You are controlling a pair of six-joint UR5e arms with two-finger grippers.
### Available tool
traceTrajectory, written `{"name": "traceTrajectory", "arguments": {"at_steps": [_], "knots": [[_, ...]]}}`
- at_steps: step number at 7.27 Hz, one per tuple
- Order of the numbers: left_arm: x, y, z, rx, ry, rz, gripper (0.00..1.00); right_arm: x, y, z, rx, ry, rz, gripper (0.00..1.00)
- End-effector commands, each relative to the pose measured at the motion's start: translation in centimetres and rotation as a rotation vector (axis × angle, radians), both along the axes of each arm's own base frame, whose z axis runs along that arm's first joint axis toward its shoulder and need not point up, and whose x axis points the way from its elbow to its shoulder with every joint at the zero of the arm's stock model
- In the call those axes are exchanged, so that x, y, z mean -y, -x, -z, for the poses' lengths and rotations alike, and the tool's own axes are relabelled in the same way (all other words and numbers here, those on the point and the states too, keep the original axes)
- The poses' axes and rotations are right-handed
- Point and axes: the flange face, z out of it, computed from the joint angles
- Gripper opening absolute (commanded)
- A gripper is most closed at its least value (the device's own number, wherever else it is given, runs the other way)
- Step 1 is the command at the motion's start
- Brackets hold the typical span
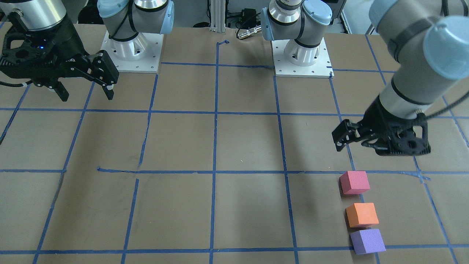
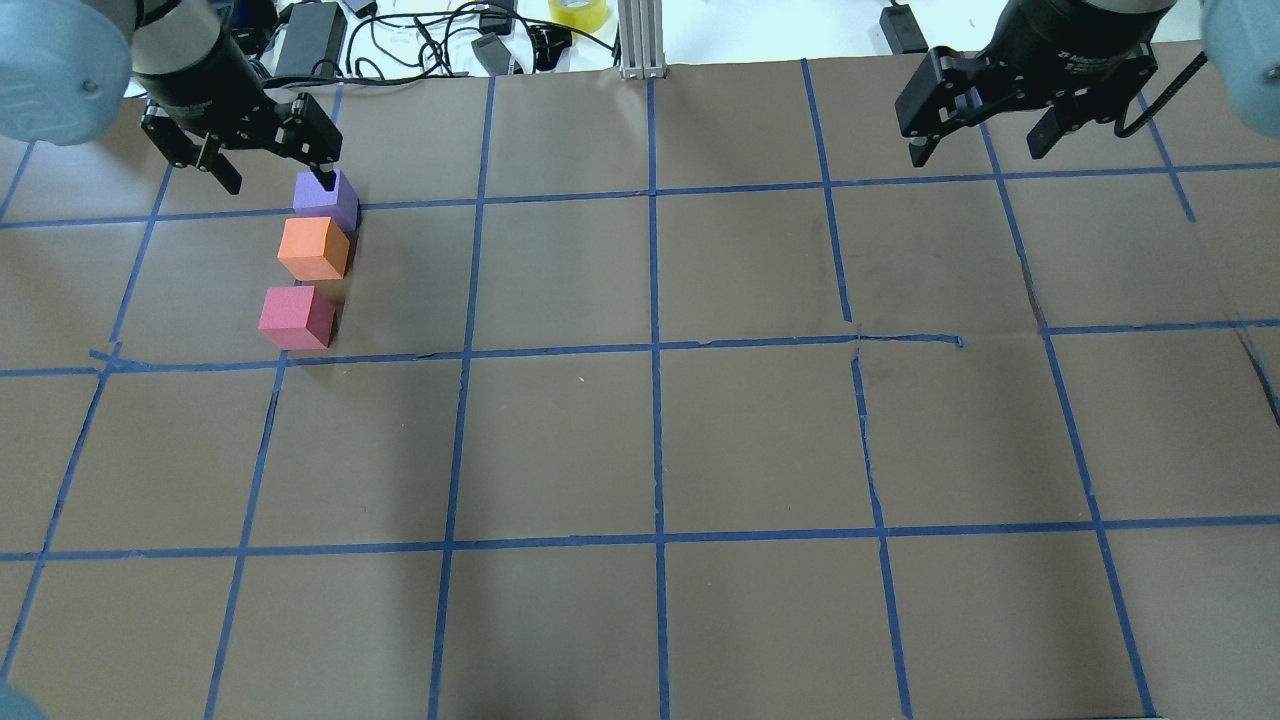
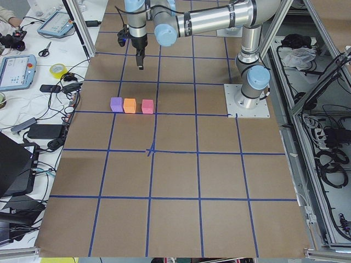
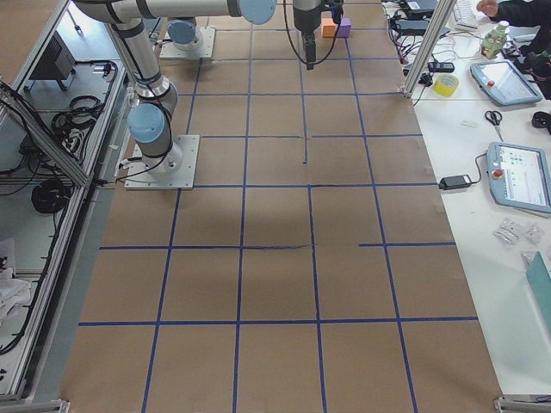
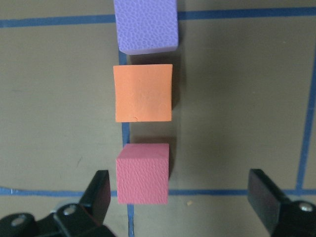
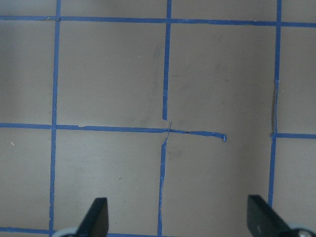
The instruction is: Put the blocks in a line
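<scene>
Three foam cubes lie in a straight row on the brown table, close together but not touching: purple (image 2: 325, 198), orange (image 2: 314, 248) and pinkish-red (image 2: 296, 317). They also show in the front view as pinkish-red (image 1: 354, 182), orange (image 1: 362, 215) and purple (image 1: 367, 241). My left gripper (image 1: 340, 143) is open and empty, raised above the table just on the robot side of the row. In the left wrist view the pinkish-red cube (image 5: 142, 173) sits nearest, close to the left finger (image 5: 98, 197), with orange (image 5: 143, 93) and purple (image 5: 146, 24) beyond. My right gripper (image 2: 978, 150) is open and empty, far from the cubes.
Blue tape lines (image 2: 655, 350) form a grid on the table. Cables, a power brick and a tape roll (image 2: 578, 12) lie past the far edge. The two arm bases (image 1: 133, 51) stand at the robot side. An operator desk with tablets (image 4: 516, 172) stands along one side of the table.
</scene>
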Motion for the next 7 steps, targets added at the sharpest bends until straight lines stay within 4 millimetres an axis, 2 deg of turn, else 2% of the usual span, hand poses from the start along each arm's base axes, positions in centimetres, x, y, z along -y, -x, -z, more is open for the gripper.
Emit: {"name": "traceTrajectory", "arguments": {"at_steps": [1,2,3,5,6,7], "knots": [[-7.4,9.0,-7.3,-0.004,0.032,-0.032,1.0,0.0,0.0,0.0,0.001,0.0,0.0,1.0],[-10.5,12.3,-9.5,-0.007,0.071,-0.031,1.0,-0.1,0.1,-0.1,-0.007,0.0,0.001,1.0],[-11.7,12.9,-10.1,-0.005,0.082,-0.016,1.0,0.0,0.3,-0.1,-0.028,0.003,0.004,1.0],[-12.7,12.8,-11.0,-0.008,0.101,-0.019,1.0,-0.1,0.3,-0.1,-0.03,0.0,0.004,1.0],[-12.7,12.8,-11.0,-0.008,0.103,-0.024,1.0,-0.1,0.3,-0.1,-0.03,0.0,0.004,1.0],[-12.6,12.8,-10.2,-0.006,0.083,-0.024,1.0,-0.1,0.3,-0.1,-0.031,0.0,0.004,1.0]]}}
